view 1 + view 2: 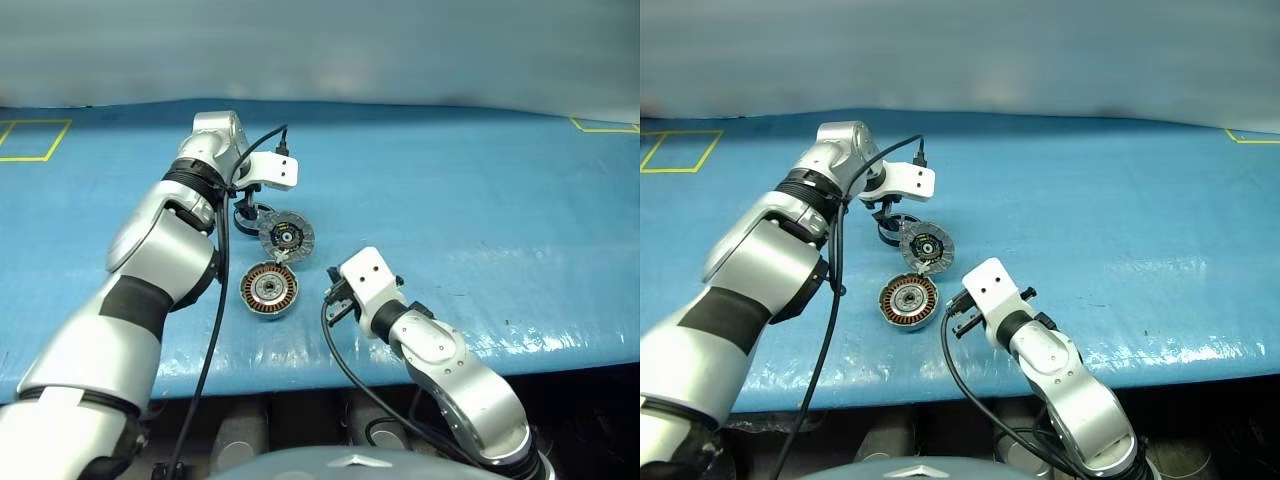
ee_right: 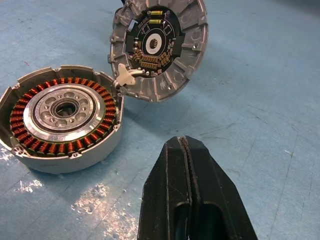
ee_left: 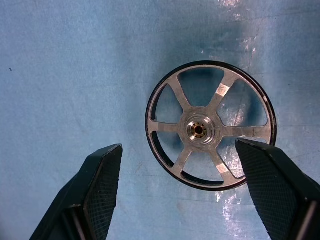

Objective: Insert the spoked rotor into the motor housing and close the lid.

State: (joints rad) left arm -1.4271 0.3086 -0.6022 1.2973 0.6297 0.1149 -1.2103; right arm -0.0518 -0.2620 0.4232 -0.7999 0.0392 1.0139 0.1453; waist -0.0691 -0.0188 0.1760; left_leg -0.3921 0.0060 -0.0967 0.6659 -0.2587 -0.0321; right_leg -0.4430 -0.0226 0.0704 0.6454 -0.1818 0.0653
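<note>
Nearest the lens at lower centre, the right gripper (image 2: 192, 165) pointed with fingers pressed together, empty, toward the silver copper-wound motor housing (image 1: 269, 289) and the tilted grey segmented lid (image 1: 287, 236). Upper left of them, the left gripper (image 3: 187, 187) hung wide over the thin dark spoked rotor (image 3: 210, 125), which looked light, stiff, slippery, and best pinched across its rim.

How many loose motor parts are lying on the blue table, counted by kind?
Spoked rotor: 1
Motor housing with copper windings: 1
Lid, circuit face showing, leaning by the housing: 1
Total: 3
</note>
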